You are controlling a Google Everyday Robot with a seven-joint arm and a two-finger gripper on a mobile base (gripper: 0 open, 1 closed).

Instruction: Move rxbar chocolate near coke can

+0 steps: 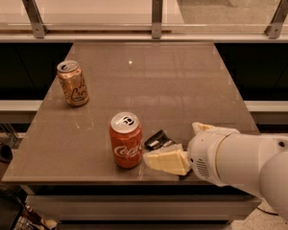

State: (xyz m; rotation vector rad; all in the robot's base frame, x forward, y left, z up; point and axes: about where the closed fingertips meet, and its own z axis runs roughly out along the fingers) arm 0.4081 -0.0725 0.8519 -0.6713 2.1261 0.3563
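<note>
Bench [182,80], left to right:

- Tan can [73,83]: upright at the far left, mid-depth, close to the left edge. Silver top, dark script.
- Coke can [126,139]: upright, left of centre, near the front edge. Well apart from the tan can, closer to the camera and to its right.
- Bar [158,140]: black wrapper, pale lettering. It lies flat on the bench just right of the coke can, skewed diagonally. Its left end sits close to the can wall; can't tell whether they touch.
- Gripper [167,160]: low over the front edge of the bench, right of the coke can, on the near-right side of the bar. Its pale part overlaps the bar's near edge in view and hides that end. Can't tell whether it presses on the bar or only sits in front of it. It is wide open, not holding the bar.
- Arm [240,162]: a white housing that comes in from the lower right corner and covers the bench's front right corner.

At the back, metal posts [157,13] stand along the far edge of the bench.
</note>
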